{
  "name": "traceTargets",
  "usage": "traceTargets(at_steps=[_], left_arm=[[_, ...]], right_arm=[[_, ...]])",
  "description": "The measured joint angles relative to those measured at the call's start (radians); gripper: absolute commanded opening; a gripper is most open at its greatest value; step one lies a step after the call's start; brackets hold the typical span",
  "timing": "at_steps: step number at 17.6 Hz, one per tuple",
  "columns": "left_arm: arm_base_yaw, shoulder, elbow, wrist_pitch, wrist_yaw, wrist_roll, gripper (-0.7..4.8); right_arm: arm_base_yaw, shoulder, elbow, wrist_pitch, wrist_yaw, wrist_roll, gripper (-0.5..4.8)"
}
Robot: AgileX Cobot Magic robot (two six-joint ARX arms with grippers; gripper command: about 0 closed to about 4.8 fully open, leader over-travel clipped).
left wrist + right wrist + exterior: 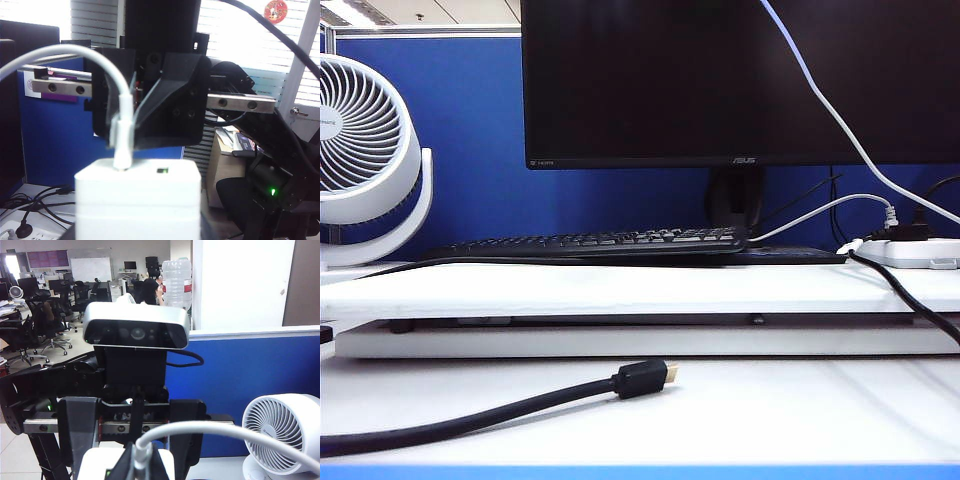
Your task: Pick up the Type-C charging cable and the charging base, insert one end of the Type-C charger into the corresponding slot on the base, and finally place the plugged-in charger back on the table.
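Jaws of the left gripper [131, 440] are standing part-open and clamping the charging base [137, 195] by its two sides. Jaws of the right gripper [127, 132] are pinching almost fully closed on the white plug [122, 145] of the Type-C charging cable [840, 120]. Both grippers are working face to face, up out of the exterior view, well above the counter [720, 410].

The base is sitting level in the left grip with its slotted face turned upward. The cable is arching out of the plug and trailing down across the monitor toward the far right of the counter. The plug is standing upright with its tip sinking into a slot, so the insertion is looking close to finished, though its depth is not showing clearly.

Doing this well is meaning pressing straight along the slot's axis, not rocking the plug sideways, while the left grip is bracing the base squarely. Slack in the cord is worth keeping, so nothing is tugging the plug out while lowering, and the black cable [500, 410] is worth avoiding at set-down.
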Motion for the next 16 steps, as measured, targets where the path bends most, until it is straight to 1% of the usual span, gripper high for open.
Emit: traceTargets(at_steps=[3, 4, 6, 9, 13, 16], left_arm=[[0.000, 0.001, -0.005, 0.005, 0.000, 0.000, -0.06], [0.000, 0.001, -0.006, 0.005, 0.001, 0.001, -0.06], [0.001, 0.000, -0.006, 0.005, 0.008, 0.002, -0.06], [0.002, -0.002, -0.006, 0.005, 0.023, 0.004, -0.06], [0.002, -0.005, -0.006, 0.005, 0.024, 0.004, -0.06], [0.002, -0.005, -0.006, 0.004, 0.028, 0.004, -0.06]], right_arm=[[0.000, 0.000, 0.002, -0.023, 0.002, -0.038, 0.00], [0.012, 0.002, 0.003, -0.037, 0.010, -0.076, 0.00], [0.027, 0.005, 0.007, -0.036, 0.029, -0.084, 0.00], [0.058, 0.010, 0.009, -0.036, 0.055, -0.071, 0.00], [0.061, 0.011, 0.009, -0.035, 0.055, -0.005, 0.00], [0.061, 0.011, 0.010, -0.044, 0.055, 0.000, 0.00]])
